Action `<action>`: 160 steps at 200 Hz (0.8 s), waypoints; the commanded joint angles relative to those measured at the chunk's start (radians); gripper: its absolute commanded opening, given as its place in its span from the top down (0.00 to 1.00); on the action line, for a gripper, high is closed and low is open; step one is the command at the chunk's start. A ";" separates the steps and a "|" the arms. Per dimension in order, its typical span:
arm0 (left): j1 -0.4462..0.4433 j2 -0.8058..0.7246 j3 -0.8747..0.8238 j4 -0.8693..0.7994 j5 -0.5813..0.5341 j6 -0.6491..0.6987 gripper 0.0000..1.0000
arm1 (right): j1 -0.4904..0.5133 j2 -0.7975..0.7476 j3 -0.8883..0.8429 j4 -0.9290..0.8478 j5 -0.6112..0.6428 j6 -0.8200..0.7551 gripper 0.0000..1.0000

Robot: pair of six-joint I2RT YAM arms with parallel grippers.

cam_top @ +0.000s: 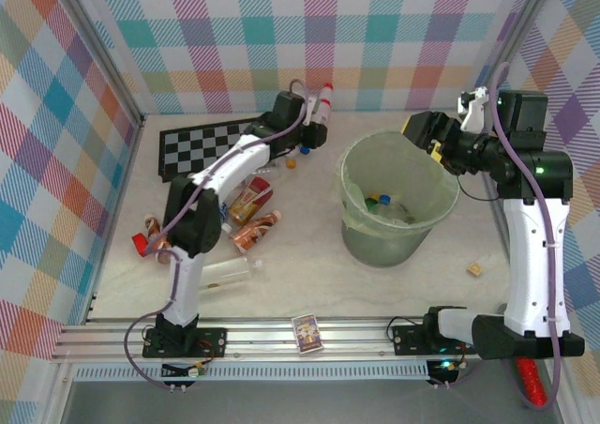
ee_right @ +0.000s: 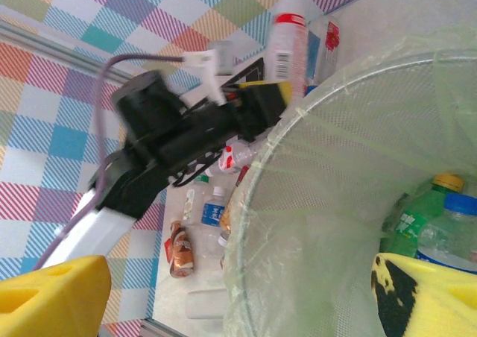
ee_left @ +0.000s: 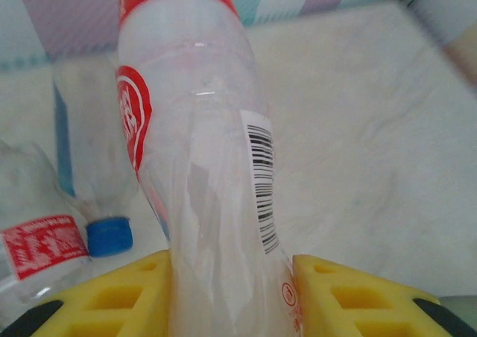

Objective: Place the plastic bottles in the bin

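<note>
Left hand (ee_left: 235,296) grips red-white-labelled clear plastic bottle (ee_left: 201,128) near tabletop's far edge, by black-and-white checkerboard mat (cam_top: 202,147); right hand (cam_top: 424,131) open over pale green translucent round bin (cam_top: 394,241).

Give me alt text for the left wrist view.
A clear bottle with a red-white label and barcode is clamped between the yellow fingers of the left gripper. Behind it on the pale table lie a blue-capped bottle and a red-labelled bottle.

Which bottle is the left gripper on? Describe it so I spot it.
Find the checkerboard by the far wall, left of the green bin. Off its right end, a clear bottle with red-white label and red cap sits between the yellow fingers of the left gripper; neighbouring bottles lie loose.
</note>
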 commanded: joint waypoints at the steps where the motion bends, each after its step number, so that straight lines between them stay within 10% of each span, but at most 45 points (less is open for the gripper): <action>1: 0.008 -0.175 -0.108 0.151 -0.007 -0.021 0.60 | -0.003 0.026 0.018 0.092 -0.021 0.058 0.10; 78: -0.001 -0.602 -0.438 0.266 0.187 -0.101 0.60 | 0.203 0.225 0.183 0.234 0.010 0.109 0.09; 160: -0.040 -0.719 -0.554 0.389 0.428 -0.244 0.60 | 0.320 0.527 0.482 0.220 -0.059 0.085 0.04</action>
